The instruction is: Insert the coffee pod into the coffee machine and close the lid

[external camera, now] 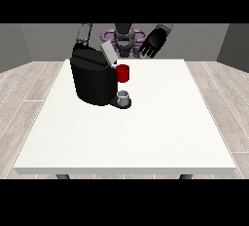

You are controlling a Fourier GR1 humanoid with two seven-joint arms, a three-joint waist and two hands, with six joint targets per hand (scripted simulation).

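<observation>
Front view shows us a bulky black coffee machine (pixel 93 80) with its grey lid (pixel 108 53) tilted up, a red thing at the machine (pixel 123 73), a grey thing (pixel 124 98) on its base; our hand at the view's right (pixel 152 42) hangs raised, fingers relaxed, holding nothing.

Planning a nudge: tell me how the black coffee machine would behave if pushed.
The coffee machine looks bulky and wide-based, so it would probably slide rather than tip. Its raised lid might swing if jolted.

coffee machine (pixel 92 81) on table (pixel 146 132), left of centre
</observation>
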